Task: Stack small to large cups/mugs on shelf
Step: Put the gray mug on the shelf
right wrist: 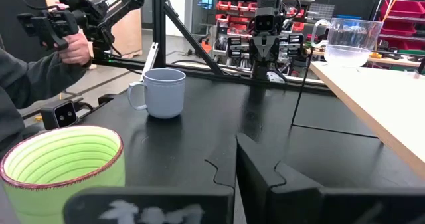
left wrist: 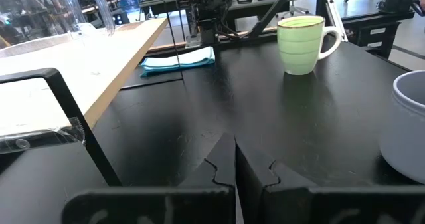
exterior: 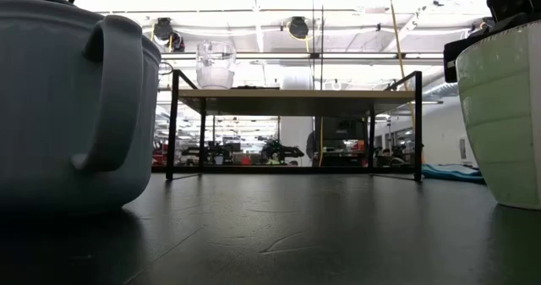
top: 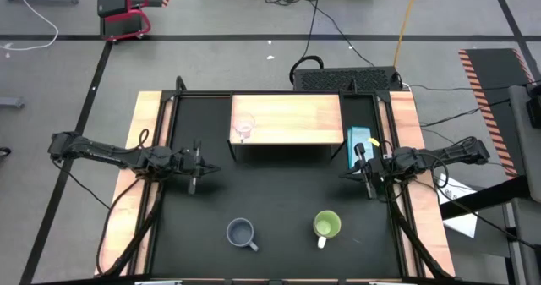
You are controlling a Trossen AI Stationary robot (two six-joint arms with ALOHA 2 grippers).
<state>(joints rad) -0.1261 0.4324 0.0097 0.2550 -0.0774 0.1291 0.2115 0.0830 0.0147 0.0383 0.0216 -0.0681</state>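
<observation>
One of your three vessels is on the shelf (top: pixel 287 120) so far: the clear glass cup (top: pixel 243 128) stands at its left end, so the smallest looks placed. Working across from your left, the left gripper (top: pixel 193 168) hangs with fingers pressed together and empty, over the black table (top: pixel 279 192) in front of the shelf's left end. Near the front edge, the grey-blue mug (top: pixel 241 232) sits on the mat, with the lime-green mug (top: pixel 327 226) just to its right; both have yet to go up. The right gripper (top: pixel 368 172) is likewise closed on nothing, beside a teal cloth (top: pixel 358 139) by the shelf's right end. By my reckoning the grey-blue mug comes next, then the green
</observation>
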